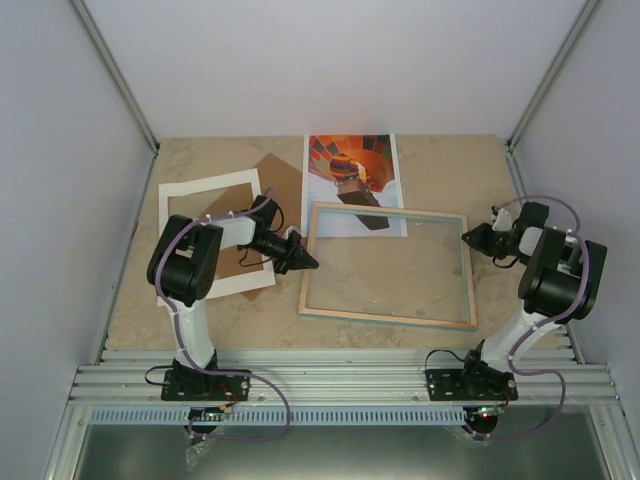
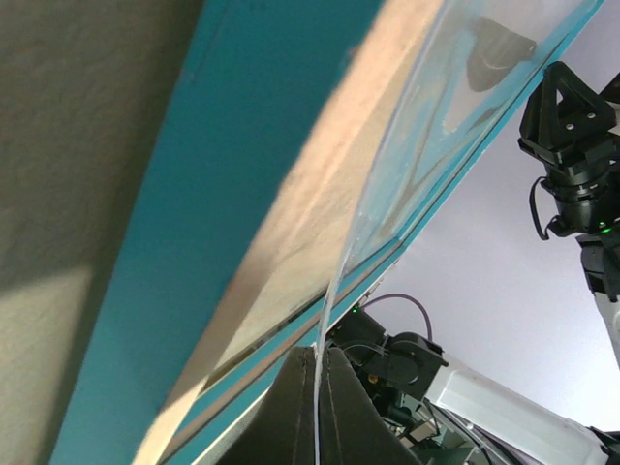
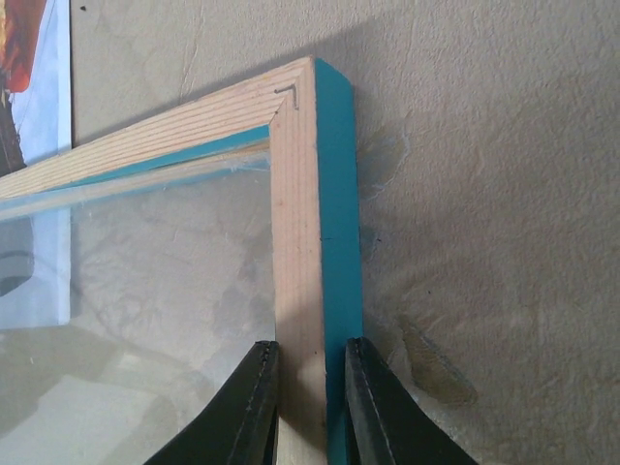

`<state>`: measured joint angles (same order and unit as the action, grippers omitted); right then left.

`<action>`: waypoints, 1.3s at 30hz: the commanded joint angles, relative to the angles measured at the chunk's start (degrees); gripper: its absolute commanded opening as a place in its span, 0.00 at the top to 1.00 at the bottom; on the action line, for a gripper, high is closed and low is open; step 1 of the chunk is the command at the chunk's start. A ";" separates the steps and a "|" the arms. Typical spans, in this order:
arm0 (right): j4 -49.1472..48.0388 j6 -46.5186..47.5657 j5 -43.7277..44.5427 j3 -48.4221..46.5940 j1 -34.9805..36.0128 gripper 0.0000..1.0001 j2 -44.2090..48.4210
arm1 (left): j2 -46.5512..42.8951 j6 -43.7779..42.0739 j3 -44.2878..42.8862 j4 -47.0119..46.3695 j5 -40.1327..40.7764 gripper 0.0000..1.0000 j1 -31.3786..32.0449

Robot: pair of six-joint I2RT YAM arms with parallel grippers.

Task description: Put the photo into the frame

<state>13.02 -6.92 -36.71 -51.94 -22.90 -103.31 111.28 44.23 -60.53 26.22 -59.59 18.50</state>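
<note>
Wood face up, turquoise face down, pane in: frame (image 1: 385, 317) lies mid worktop (image 1: 440, 160). R tool (image 3: 310, 354) clamped on frame's 3 o'clock rim nr the far corner, one finger inside the rim, one outside. L tool (image 2: 316, 360) closed, tips at frame's 9 o'clock rim, turquoise outer side slanting above it in wrist view; can't tell if it pinches anything. Photo (image 1: 350, 165) flat, balloon side up, at 12 o'clock of frame, near end under far rim & seen thru pane. White mat (image 1: 175, 195) & brown board (image 1: 285, 180) at 9–10 o'clock, under L arm.
</note>
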 commanded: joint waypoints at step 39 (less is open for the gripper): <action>-9.16 -19.42 5.67 9.18 4.17 0.99 5.86 | -2.28 -6.57 -9.03 12.84 14.22 0.54 -1.19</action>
<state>2.22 -24.05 -30.98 -43.75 -19.05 -97.91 112.29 40.16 -68.55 34.44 -50.17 17.04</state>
